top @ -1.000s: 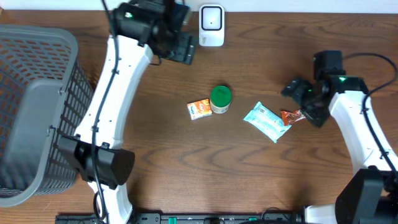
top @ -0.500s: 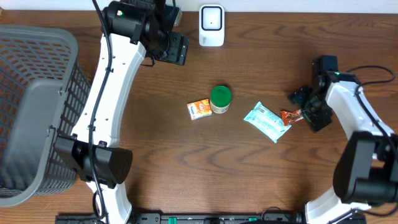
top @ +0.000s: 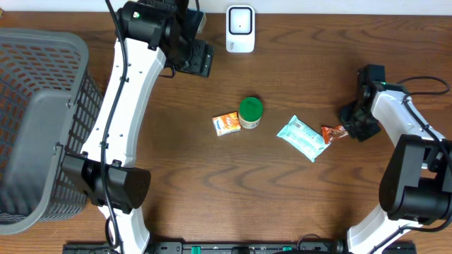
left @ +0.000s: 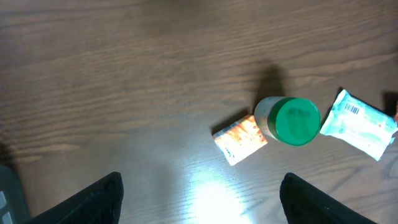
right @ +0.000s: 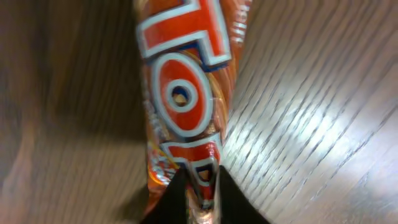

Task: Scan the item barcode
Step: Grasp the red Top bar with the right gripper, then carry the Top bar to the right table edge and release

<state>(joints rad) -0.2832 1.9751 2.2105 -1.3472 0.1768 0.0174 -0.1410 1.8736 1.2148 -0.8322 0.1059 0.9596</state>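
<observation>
An orange-red snack wrapper (top: 332,132) lies on the wooden table at the right. My right gripper (top: 347,128) is shut on its right end. In the right wrist view the wrapper (right: 183,93) runs away from the dark fingers (right: 180,199), which pinch its near end; my right gripper (right: 202,190) shows no gap. No barcode shows on it. The white scanner (top: 240,29) stands at the back edge. My left gripper (top: 195,55) hovers open near the scanner; in its wrist view the left gripper (left: 200,193) holds nothing.
A green-lidded jar (top: 250,113) touches an orange packet (top: 226,124) mid-table. A light blue packet (top: 302,138) lies just left of the wrapper, with a barcode on the blue packet (left: 362,123). A grey basket (top: 39,120) fills the left side.
My right gripper has closed on the end of the snack wrapper and turned a little. The left arm drifted slightly left early on, then held still.
</observation>
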